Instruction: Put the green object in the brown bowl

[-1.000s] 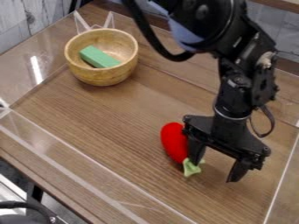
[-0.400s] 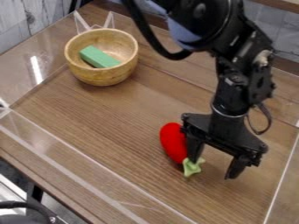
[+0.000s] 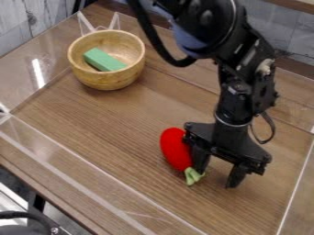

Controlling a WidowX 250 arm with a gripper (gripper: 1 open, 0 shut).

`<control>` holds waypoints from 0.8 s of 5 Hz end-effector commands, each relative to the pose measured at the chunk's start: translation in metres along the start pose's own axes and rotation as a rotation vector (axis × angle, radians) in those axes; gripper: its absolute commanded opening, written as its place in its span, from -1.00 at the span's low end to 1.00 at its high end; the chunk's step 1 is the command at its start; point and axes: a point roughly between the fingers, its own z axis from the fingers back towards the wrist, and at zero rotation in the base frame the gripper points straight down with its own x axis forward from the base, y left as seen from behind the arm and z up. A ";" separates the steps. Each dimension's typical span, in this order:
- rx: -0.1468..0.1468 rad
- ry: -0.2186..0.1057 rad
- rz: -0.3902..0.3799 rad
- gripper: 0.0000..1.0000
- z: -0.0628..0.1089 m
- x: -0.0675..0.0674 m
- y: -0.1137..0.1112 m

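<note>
One brown wooden tabletop (image 3: 92,147), crossed by seams, spreads beneath partly open jaws, nothing visibly gripped.

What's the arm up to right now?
The black robot gripper is down at the table, its jaws around or against the red vegetable with a pale green tip; a firm grip can't be confirmed. The green block already sits in the round light-brown wooden bowl.
</note>
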 end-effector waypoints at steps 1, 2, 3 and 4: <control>-0.009 -0.021 0.011 -1.00 0.006 0.005 0.002; -0.021 -0.028 0.018 -1.00 0.015 0.004 0.004; -0.035 -0.033 0.025 1.00 0.024 0.004 0.006; -0.054 -0.052 0.034 1.00 0.038 0.005 0.009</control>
